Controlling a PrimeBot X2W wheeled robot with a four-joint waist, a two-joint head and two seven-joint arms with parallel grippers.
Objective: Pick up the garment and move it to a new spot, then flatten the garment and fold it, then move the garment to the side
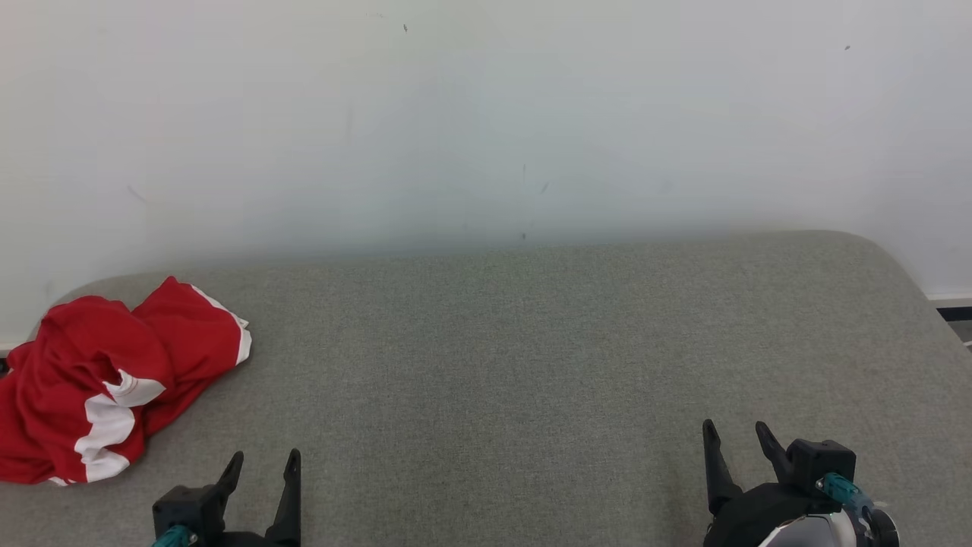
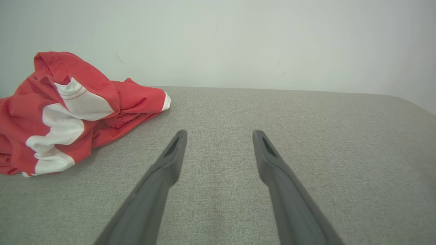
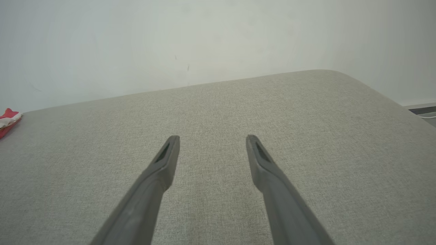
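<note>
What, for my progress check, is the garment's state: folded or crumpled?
Crumpled: the garment lies in a bunched, creased heap on the grey surface.

Crumpled red-white garment (image 2: 64,112), left claw (image 2: 219,136) spread, empty

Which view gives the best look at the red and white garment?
The left wrist view: the garment lies close, a crumpled heap, red folds and white panels clear. The head view shows it smaller, at the left edge. The right wrist view catches a sliver at its left border.
</note>
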